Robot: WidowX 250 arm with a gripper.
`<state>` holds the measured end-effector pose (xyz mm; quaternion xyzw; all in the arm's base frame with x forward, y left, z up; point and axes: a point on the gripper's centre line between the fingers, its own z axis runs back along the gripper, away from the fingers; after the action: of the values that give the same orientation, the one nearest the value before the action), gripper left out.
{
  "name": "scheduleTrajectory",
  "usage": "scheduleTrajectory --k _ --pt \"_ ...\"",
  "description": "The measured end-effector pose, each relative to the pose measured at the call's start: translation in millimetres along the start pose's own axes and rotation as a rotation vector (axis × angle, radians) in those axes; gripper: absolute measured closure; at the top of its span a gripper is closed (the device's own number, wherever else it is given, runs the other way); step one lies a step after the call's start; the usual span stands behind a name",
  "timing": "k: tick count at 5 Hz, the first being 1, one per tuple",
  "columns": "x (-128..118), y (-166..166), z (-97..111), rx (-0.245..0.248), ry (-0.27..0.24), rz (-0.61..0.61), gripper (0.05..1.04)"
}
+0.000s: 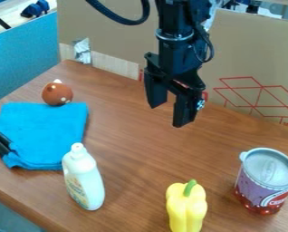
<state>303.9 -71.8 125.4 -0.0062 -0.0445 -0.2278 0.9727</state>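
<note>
Yellow pepper (pixel 187 208) on wooden table (pixel 134 145); tool (pixel 169 116) hangs above table, fingers wide apart, empty.

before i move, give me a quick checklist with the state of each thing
1. Claw open: ok, its two fingers stand apart.
2. Claw empty: ok, nothing is between the fingers.
3. White bottle upright: ok, standing near the blue cloth.
4. Cloth bare on top: not ok, black objects lie at its left edge.
5. Yellow pepper and can apart: ok, bare wood between them.
6. Claw's height over the table: cannot tell from this angle.
</note>
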Motion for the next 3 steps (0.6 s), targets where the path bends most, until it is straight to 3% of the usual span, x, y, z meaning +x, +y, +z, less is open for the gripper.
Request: scheduleTrajectory --k 1,2,3 --pt "-4 -2 -10 -0.007 0.033 0.0 0.082" --pt "-16 -15 1 0.029 0.005 -0.04 0.082" --pt "-23 -44 19 0.03 -0.052 -0.096 0.082"
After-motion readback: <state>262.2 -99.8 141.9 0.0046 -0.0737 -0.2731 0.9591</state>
